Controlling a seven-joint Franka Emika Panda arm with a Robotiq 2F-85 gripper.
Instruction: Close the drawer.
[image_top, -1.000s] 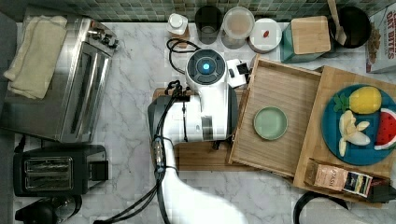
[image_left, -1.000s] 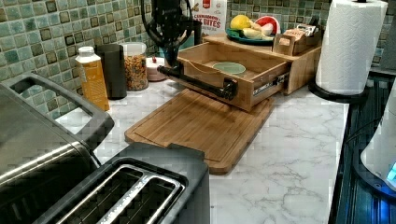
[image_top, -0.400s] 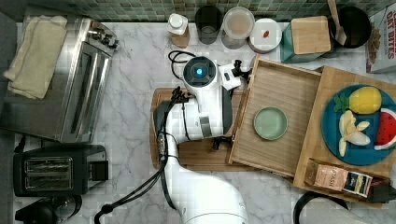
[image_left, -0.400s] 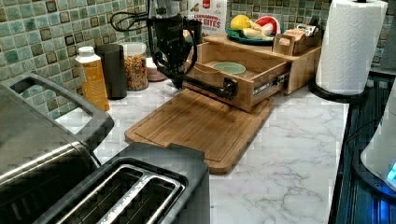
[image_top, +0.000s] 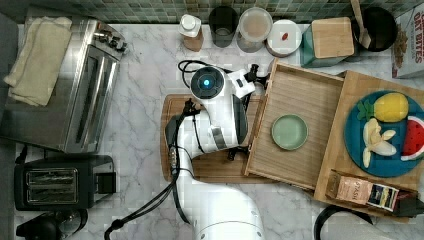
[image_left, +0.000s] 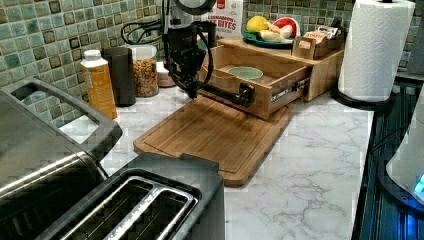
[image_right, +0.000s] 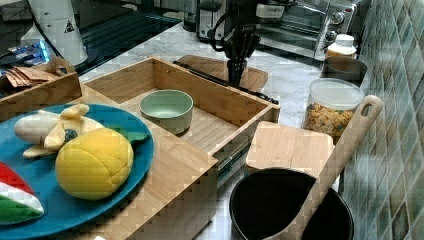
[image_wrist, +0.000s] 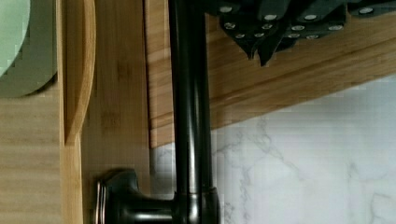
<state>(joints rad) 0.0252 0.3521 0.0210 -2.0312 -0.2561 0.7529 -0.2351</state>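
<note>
The drawer (image_top: 310, 100) is a light bamboo tray pulled out of the wooden stand (image_top: 350, 82). A green bowl (image_top: 289, 132) rests on its slatted floor. A black bar handle (image_wrist: 189, 116) runs along the drawer front (image_left: 260, 92). My gripper (image_left: 192, 91) points down at the cutting board, shut with nothing in it. It hangs just outside the handle (image_left: 225, 93), near the bar's end toward the back wall. In the wrist view the gripper (image_wrist: 261, 46) lies close beside the bar, on the side away from the drawer front. The right view has the gripper (image_right: 235, 75) just beyond the drawer's far wall (image_right: 210, 100).
A darker cutting board (image_top: 210, 170) lies under the arm in front of the drawer. Jars and a bottle (image_top: 191, 31) line the tiled back wall. A toaster oven (image_top: 75, 85) and a toaster (image_top: 55, 182) fill the top view's left. A paper towel roll (image_left: 375, 47) stands beside the stand.
The gripper has come down from above the handle to its level. The drawer stays where it was.
</note>
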